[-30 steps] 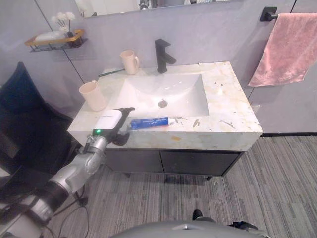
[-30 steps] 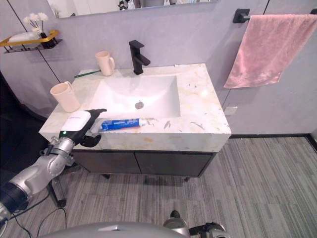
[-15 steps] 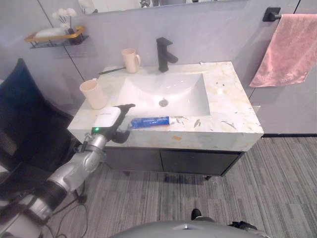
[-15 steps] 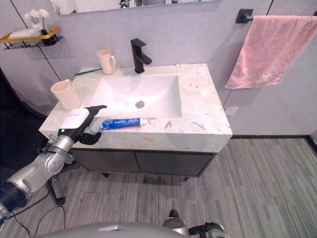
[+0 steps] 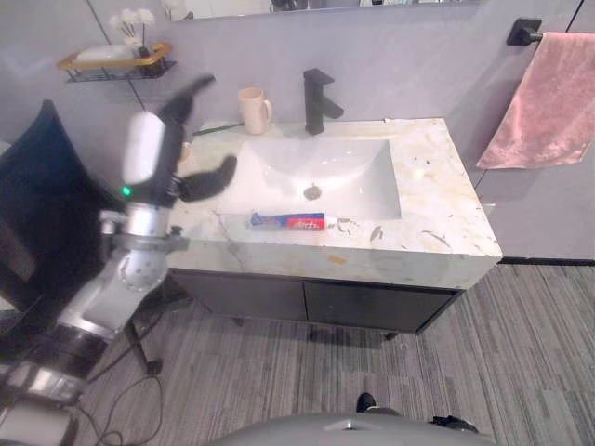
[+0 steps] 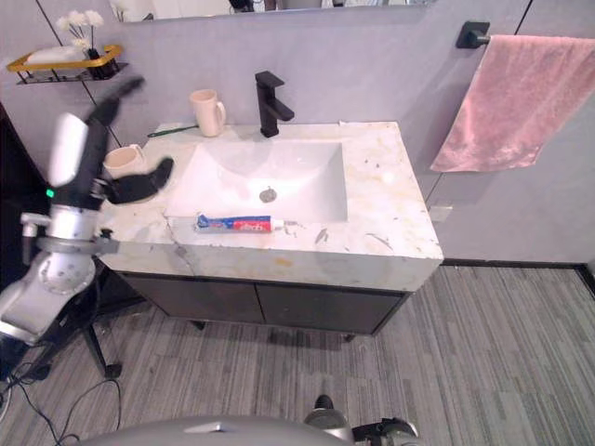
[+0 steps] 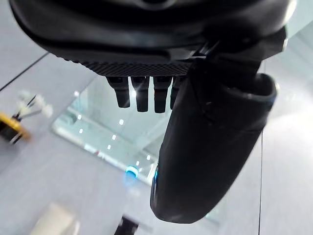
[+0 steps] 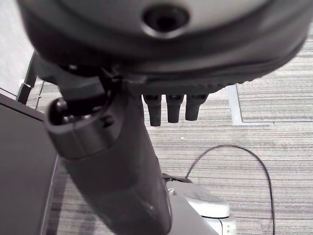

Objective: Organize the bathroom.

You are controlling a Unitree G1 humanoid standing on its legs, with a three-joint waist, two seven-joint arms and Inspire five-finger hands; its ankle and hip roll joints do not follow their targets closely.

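Observation:
A toothpaste tube (image 5: 288, 221) lies flat on the marble counter (image 5: 437, 200), along the front rim of the white sink basin (image 5: 325, 172). My left hand (image 5: 160, 158) is raised above the counter's left end, open, with fingers straight and thumb out, holding nothing. Behind it stands a cream cup (image 6: 121, 160), partly hidden. A second cream cup (image 5: 253, 109) stands at the back left beside a dark toothbrush (image 5: 216, 128). My right hand (image 8: 112, 161) hangs open over the floor in the right wrist view.
A black faucet (image 5: 318, 98) stands behind the basin. A pink towel (image 5: 548, 102) hangs on a bar at the right wall. A small shelf (image 5: 116, 60) with flowers is on the left wall. A black chair (image 5: 37, 204) stands left of the cabinet.
My left hand has risen from the counter's front edge beside the toothpaste, up and to the left. The tube now shows a red and white side. The camera has shifted slightly.

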